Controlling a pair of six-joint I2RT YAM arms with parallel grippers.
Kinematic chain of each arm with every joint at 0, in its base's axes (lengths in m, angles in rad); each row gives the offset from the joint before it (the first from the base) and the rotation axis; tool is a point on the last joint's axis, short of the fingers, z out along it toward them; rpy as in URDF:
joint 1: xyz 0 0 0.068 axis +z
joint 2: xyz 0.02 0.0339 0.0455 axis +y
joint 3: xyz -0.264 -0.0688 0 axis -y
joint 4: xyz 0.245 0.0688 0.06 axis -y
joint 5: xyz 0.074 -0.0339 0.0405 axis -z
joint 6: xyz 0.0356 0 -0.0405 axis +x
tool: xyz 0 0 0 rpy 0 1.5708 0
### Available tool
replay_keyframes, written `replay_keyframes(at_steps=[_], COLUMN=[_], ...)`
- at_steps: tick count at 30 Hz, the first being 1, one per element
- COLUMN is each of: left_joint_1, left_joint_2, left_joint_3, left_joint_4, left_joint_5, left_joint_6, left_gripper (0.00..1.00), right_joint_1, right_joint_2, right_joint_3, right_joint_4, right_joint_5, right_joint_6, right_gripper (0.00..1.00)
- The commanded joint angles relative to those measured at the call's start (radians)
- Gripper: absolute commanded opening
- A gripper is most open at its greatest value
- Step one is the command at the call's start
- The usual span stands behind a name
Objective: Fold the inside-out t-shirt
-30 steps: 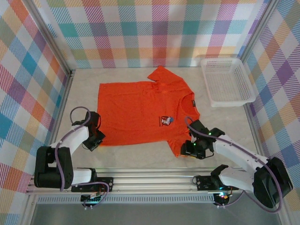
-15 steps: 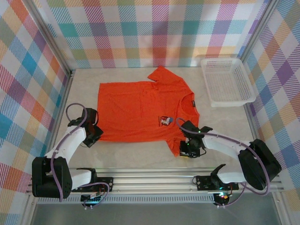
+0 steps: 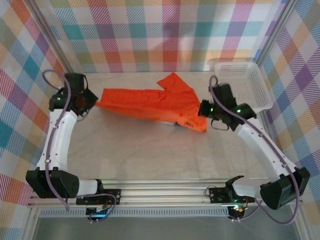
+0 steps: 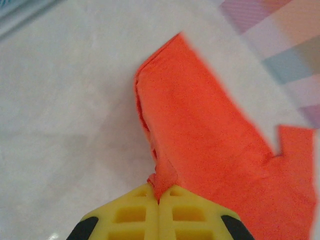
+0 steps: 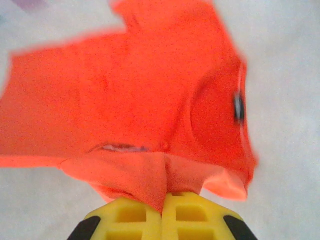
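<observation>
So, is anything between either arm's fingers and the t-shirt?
Nothing visible. The left fingers and right fingers are each shut directly on the t-shirt fabric; the white basket sits apart at the right.

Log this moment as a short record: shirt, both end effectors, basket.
shirt: orange, stretched as a band across the far half of the table, held at both ends
left end effector: shut on the shirt's left end
right end effector: shut on a fold of shirt at the collar end
basket: white, empty, far right corner
fold: not yet finished
</observation>
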Motion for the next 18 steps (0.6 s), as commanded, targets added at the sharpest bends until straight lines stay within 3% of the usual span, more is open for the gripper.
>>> replay_keyframes(at_steps=[1,9,18], left_joint_1=[0.021,0.029,0.029], left_joint_2=[0.028,-0.004,-0.253], left_joint_3=[0.183,0.62,0.639], left_joint_4=[-0.074,-0.038,0.155], left_joint_5=[0.028,0.078,0.027], left_joint_6=[0.029,0.062,0.121], left_gripper=[0.0,0.0,0.0], right_joint_1=[-0.013,-0.017,-0.017], right_joint_2=[0.022,-0.04,-0.247], right_joint_3=[0.195,0.568,0.663], right_joint_4=[-0.003,-0.02,0.072], right_joint_5=[0.074,0.044,0.065], right_joint_6=[-0.122,-0.219,-0.279], right_gripper=[0.0,0.0,0.0])
